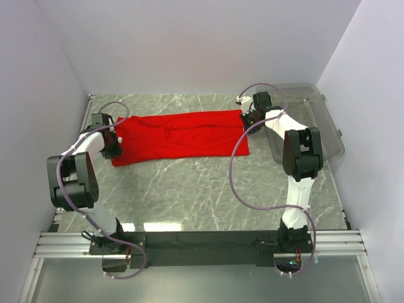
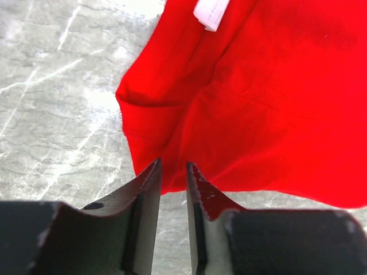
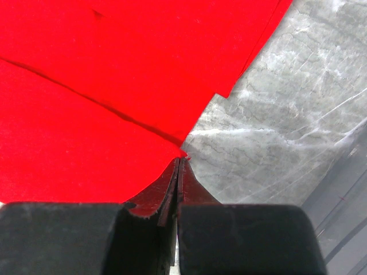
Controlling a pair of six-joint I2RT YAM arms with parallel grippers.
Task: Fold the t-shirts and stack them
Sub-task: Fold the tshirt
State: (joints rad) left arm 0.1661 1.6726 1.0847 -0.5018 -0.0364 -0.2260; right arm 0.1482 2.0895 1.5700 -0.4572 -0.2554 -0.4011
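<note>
Red t-shirt [image 1: 180, 136] lay flat as a long band across the far half of the bench [image 1: 208, 189]. It ran from near the left edge to just beside the clear bin [image 1: 315, 120] in the far right corner. The white neck label [image 2: 211, 12] showed at the left end.

Right gripper [image 3: 180, 160]: jaws together, and as far as I could see pinched on the hem at the band's right end.

Left gripper [image 2: 174, 166]: jaws a narrow gap apart with nothing between them. The cloth edge sat just behind the tips, with bare bench below.

Step in hand, as I judged it: take the left end so both ends lift together.

Notes for doing it well:
- Push the left tips under the edge before closing, taking all layers.
- Check the bite in the wrist view.
- Lift both ends evenly, without stretching.
- Watch for the rumpled left corner slipping free.
</note>
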